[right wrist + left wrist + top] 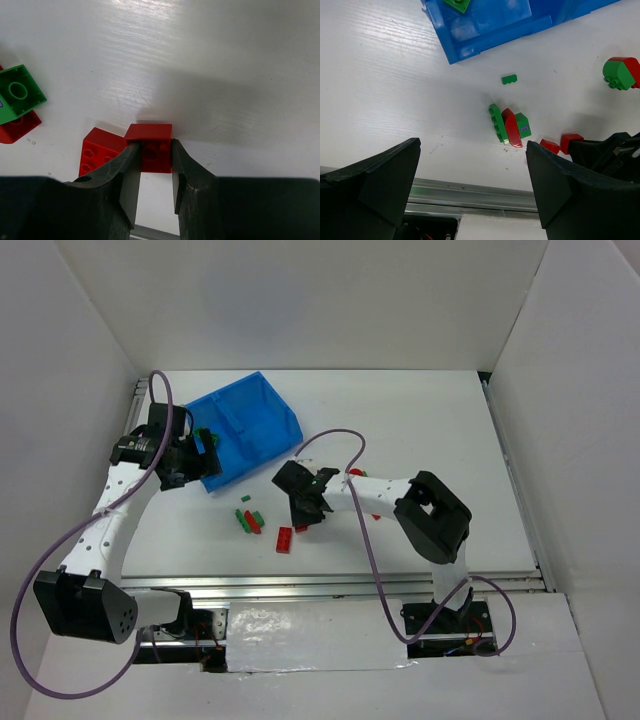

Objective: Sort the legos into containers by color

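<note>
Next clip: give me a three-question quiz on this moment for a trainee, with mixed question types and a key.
1. True or false: the right gripper has a finger against each side of a red brick that sits on the table.
2. The left gripper is: A) open and holding nothing, B) shut on a green brick, C) shut on the bin wall.
3. Fill in: in the left wrist view, the brick inside the blue bin is ____ in colour.

Key: 1 true; 2 A; 3 green.
</note>
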